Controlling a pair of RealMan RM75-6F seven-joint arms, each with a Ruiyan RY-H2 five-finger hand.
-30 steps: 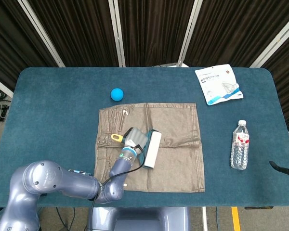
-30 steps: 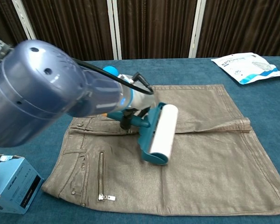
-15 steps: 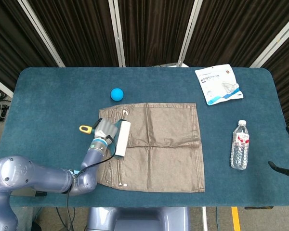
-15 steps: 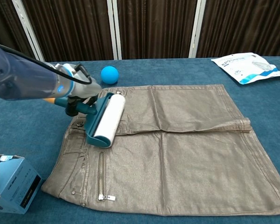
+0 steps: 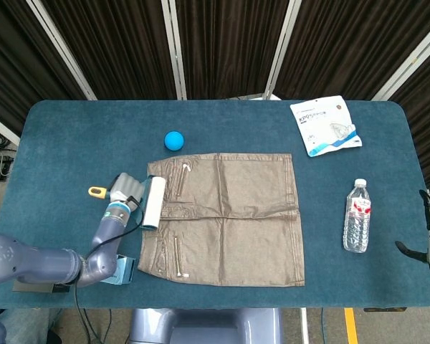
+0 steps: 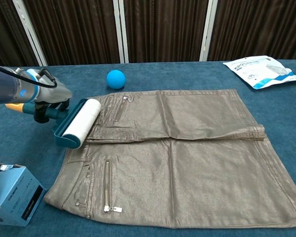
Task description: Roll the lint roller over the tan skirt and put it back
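The left hand [image 6: 49, 98] grips the lint roller [image 6: 78, 122] at the left edge of the tan skirt [image 6: 187, 153]. The rolling looks finished; next, it must be set down on the table [image 5: 72, 143], left of the skirt.

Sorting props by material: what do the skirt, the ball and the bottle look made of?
The tan skirt looks like coated or faux-leather fabric: a dull sheen, soft creases, metal zippers. The blue ball looks like matte foam or rubber, evenly coloured with no glare; which one is unclear. The water bottle looks like clear plastic, see-through, with a paper or film label.
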